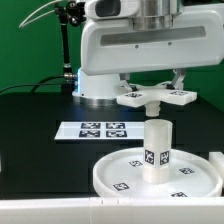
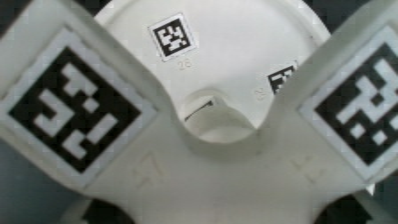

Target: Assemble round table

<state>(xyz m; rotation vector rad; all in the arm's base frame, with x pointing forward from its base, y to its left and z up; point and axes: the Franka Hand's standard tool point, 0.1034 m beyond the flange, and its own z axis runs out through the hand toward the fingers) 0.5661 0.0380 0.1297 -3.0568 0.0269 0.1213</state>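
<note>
1. At the near side of the desk (image 1: 30, 150), the round disc (image 1: 108, 170) is lying flat with its rim up. Nothing is holding it down, so a sideways push coming through the leg is likely to slide it.
2. At the disc's middle, the cylinder leg (image 1: 157, 148) is standing upright with a tag facing the exterior camera. How firmly it is seated I cannot tell, so a skewed touch from above is risking a tilt or knocking it loose.
3. Just above the leg and apart from it, the cross-shaped base piece (image 1: 155, 97) is hanging about level in the gripper (image 1: 156, 90). The gripper is closed onto the piece and carrying it clear of the desk, though where the pads are bearing is hidden.
4. In the wrist view, the leg's top is showing between two tagged arms of the cross, so the centring is looking close but unconfirmed. Pressing down off-centre is likely to jam the joint or twist the piece in the grasp.
5. Farther back, the marker board (image 1: 95, 130) is lying well apart from the disc, out of the likely path.
</note>
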